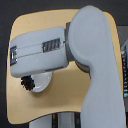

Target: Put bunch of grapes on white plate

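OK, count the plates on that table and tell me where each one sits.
1. A white plate sits near the table's edge on the exterior view's left, mostly covered by the robot's arm, with dark grapes at its rim. The arm could hide others.

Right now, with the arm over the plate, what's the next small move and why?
Probably a short, slow move to bring the grapes further over the plate. The arm covers most of the white plate, and the bunch of grapes shows at the plate's rim on the exterior view's left. The hand is hidden, so its grip can't be confirmed.
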